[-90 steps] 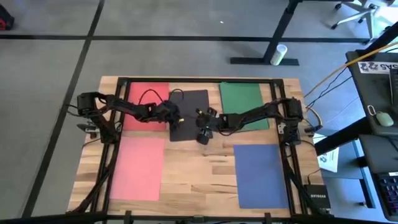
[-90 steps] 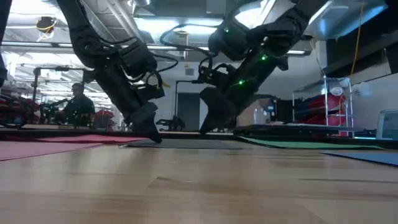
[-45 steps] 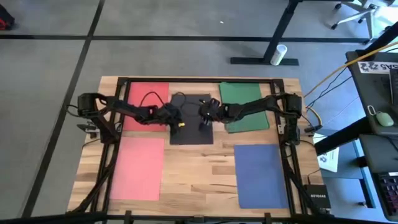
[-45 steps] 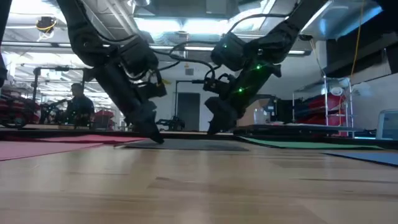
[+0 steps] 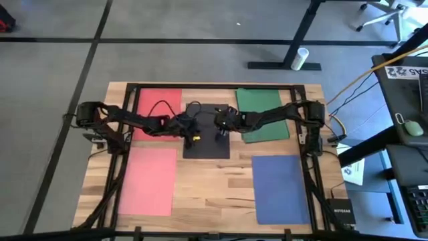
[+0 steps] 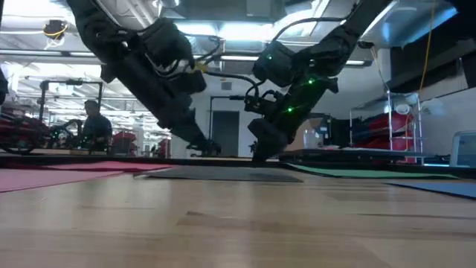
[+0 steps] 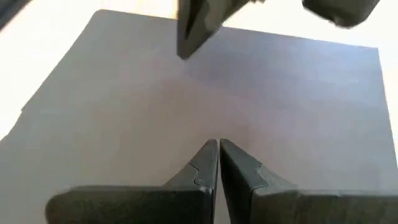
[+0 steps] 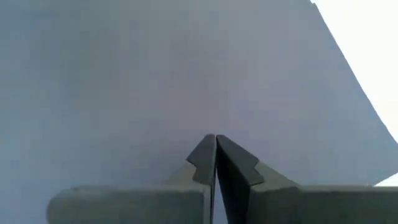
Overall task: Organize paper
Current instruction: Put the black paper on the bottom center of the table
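Both arms work the dark grey sheet (image 5: 206,130) at the middle back of the counter (image 5: 221,184). The left gripper (image 7: 217,149) is raised above it and the right gripper (image 8: 214,144) presses down on it, jaws closed and empty. The next move likely calls for sliding it toward another sheet. No containers are in view; the red (image 5: 158,100), green (image 5: 262,114), pink (image 5: 148,181) and blue (image 5: 281,187) sheets lie apart.

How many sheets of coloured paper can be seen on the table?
5. Red sheet at far left, pink sheet at near left, dark grey sheet in the middle under both shut grippers, green sheet at far right, blue sheet at near right. Stacked sheets would be hidden.
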Controlling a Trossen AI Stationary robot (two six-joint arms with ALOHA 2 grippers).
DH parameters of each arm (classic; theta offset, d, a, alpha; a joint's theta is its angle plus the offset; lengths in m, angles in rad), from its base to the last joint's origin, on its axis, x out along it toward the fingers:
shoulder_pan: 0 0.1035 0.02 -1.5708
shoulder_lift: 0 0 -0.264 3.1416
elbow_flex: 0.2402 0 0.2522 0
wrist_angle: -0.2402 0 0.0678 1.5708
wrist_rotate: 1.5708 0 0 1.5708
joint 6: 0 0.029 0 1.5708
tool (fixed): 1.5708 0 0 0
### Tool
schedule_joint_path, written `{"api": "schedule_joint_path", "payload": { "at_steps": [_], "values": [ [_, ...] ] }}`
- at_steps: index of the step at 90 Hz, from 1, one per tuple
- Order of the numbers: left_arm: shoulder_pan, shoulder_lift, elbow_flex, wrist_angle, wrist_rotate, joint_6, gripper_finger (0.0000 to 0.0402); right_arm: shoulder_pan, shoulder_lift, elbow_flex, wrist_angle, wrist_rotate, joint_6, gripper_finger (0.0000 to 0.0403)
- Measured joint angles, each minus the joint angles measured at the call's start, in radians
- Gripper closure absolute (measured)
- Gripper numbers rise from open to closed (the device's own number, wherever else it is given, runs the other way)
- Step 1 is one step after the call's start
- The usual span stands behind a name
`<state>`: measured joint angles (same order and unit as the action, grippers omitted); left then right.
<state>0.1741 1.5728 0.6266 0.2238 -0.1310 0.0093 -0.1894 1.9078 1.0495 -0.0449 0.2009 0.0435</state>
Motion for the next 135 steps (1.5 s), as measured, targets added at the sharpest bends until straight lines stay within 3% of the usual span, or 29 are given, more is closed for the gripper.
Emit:
{"api": "schedule_joint_path", "payload": {
  "at_steps": [30, 48, 63, 86, 112, 135],
  "values": [
    [0.003, 0.004, 0.0, 0.038, -0.003, 0.022, 0.0402, 0.029, -0.268, 0.002, -0.24, 0.019, -0.014, 0.0403],
    [0.004, 0.004, 0.0, 0.058, -0.003, 0.017, 0.0402, 0.061, -0.443, 0.0, -0.448, 0.094, -0.017, 0.0403],
    [0.002, 0.004, 0.0, 0.064, -0.002, -0.003, 0.0402, 0.072, -0.546, -0.138, -0.418, 0.058, 0.059, 0.0403],
    [0.013, 0.005, 0.0, 0.134, -0.003, -0.025, 0.0402, 0.086, -0.546, -0.368, -0.271, -0.132, 0.211, 0.0399],
    [0.008, 0.091, 0.0, 0.159, 0.01, -0.054, 0.0402, 0.139, -0.531, -0.38, -0.242, -0.055, 0.213, 0.0372],
    [-0.043, 0.197, 0.001, 0.195, 0.008, -0.071, 0.0402, 0.137, -0.531, -0.38, -0.24, -0.034, 0.214, 0.0395]
  ]
}}
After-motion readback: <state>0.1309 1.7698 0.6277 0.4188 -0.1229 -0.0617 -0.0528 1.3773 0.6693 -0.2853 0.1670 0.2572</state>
